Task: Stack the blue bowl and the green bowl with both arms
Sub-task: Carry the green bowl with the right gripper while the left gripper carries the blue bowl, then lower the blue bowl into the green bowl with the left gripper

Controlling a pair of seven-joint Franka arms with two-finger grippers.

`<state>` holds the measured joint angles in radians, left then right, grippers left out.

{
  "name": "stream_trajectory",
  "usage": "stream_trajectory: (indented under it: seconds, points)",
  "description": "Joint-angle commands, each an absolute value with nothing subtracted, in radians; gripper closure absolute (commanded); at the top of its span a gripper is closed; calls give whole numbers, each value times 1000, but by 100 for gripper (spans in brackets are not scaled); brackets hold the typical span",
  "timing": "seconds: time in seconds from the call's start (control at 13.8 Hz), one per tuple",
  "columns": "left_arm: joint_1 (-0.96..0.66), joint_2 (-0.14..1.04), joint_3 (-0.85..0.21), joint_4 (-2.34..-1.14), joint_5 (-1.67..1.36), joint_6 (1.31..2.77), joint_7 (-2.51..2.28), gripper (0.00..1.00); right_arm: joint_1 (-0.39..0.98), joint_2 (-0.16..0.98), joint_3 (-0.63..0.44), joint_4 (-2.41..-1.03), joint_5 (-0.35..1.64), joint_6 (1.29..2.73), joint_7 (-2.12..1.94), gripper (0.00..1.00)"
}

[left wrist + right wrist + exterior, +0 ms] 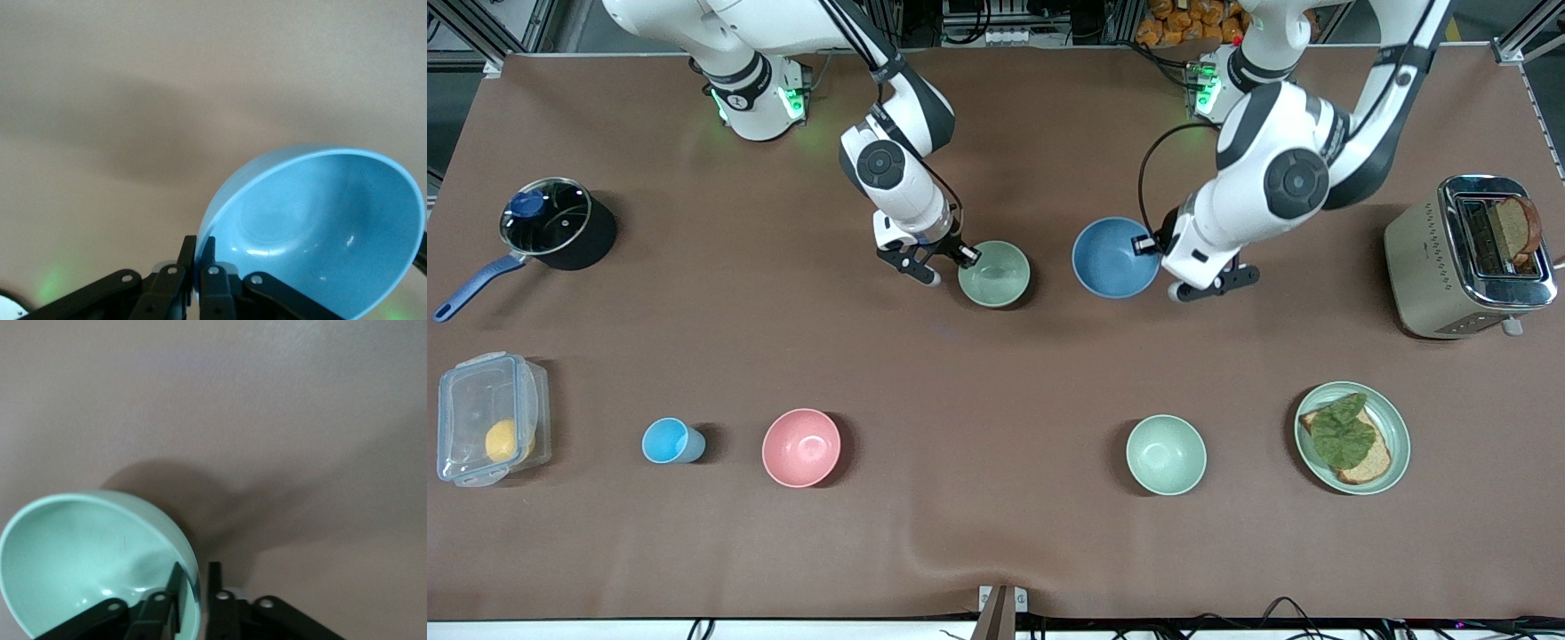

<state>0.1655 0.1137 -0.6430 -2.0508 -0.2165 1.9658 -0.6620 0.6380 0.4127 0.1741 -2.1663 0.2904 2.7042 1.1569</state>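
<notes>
Two grippers are at work near the middle of the table [996, 551], each at a bowl's rim. At the left gripper [1149, 246] the blue bowl [1114, 258] is pinched by its rim, one finger inside and one outside, the fingers [207, 270] pressed tight on the wall; in the left wrist view the blue bowl [320, 227] hangs tilted off the fingertips with its shadow thrown on the cloth, so it looks lifted, though how far off the table I cannot tell. The right gripper [967, 256] straddles the rim of the green bowl [994, 274], which sits on the table just beside the blue one, toward the right arm's end. In the right wrist view its fingers [213, 587] stand either side of the green bowl [93, 560] wall with a small gap showing on the outer side, so the jaws are narrow and slack, not clamping the rim. Well away from both grippers, nearer the front camera, lie a pale bowl [1166, 454], a pink bowl [801, 447], a cup [669, 441], a plate [1394, 418] with toast and a leaf, and a clear box [480, 391]. A toaster [1423, 267] stands past the left gripper at the left arm's end of the table, and a pot [551, 222] past the right gripper at the right arm's end.
</notes>
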Motion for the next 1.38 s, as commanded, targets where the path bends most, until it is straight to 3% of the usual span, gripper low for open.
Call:
stream_trajectory:
  seconds: [0.0,0.29,0.65,0.94,1.3]
  points:
    - [181,71,-644,-2095,-245,1962,-679,100,618,402,164,-2145,299,2659,1203,0]
    - [175,23,-646,-2011,-328,1960,-727,100,487,400,172,-2034,343,2392,1224,0]
    - [86,104,-724,-2072,-339,2182,-759,100,396,423,167,-2028,671,2373,1220,0]
    - [-26,273,-723,-2040,-177,2295,-909,100,370,506,167,-2022,840,2390,1171,0]
    - [-98,520,-718,-1876,33,2296,-1096,100,370,595,167,-1977,1031,2390,1120,0]
